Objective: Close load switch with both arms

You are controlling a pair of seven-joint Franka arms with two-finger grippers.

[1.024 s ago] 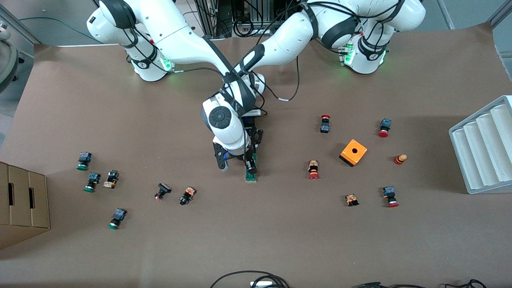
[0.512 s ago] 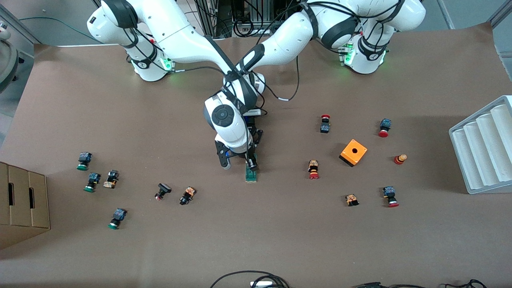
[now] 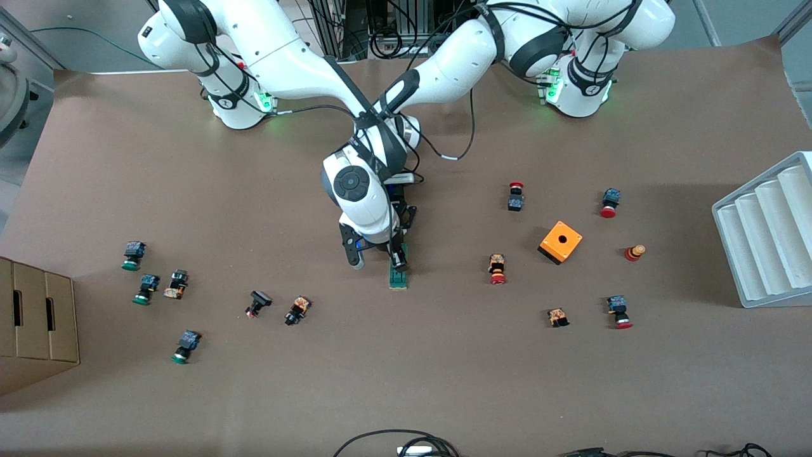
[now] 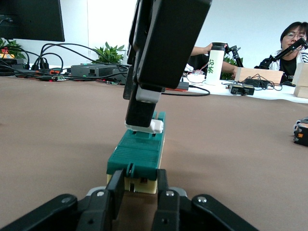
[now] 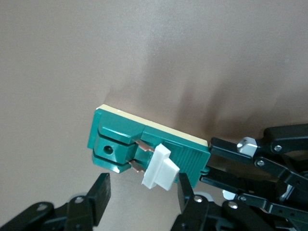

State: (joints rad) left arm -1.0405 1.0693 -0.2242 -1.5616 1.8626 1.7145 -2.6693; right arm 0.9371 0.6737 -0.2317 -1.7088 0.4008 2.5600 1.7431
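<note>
The load switch (image 3: 399, 278) is a narrow green block lying flat in the middle of the table. It has a white handle (image 5: 161, 168). My left gripper (image 4: 138, 190) is shut on the end of the load switch (image 4: 139, 154) that lies farther from the front camera, one finger on each side. In the front view it is mostly hidden under the right arm. My right gripper (image 5: 142, 192) is open just over the switch (image 5: 120, 134). One finger stands against the white handle (image 4: 153, 126) on the side toward the left gripper (image 5: 208, 161). The right gripper also shows in the front view (image 3: 398, 260).
Several small push buttons lie scattered toward both ends of the table. An orange box with a hole (image 3: 561, 242) sits toward the left arm's end, and a white ridged tray (image 3: 767, 235) stands at that edge. A cardboard box (image 3: 35, 324) stands at the right arm's end.
The right arm's wrist and gripper have shifted slightly along the switch, away from the front camera. The left gripper and the switch have stayed in place.
</note>
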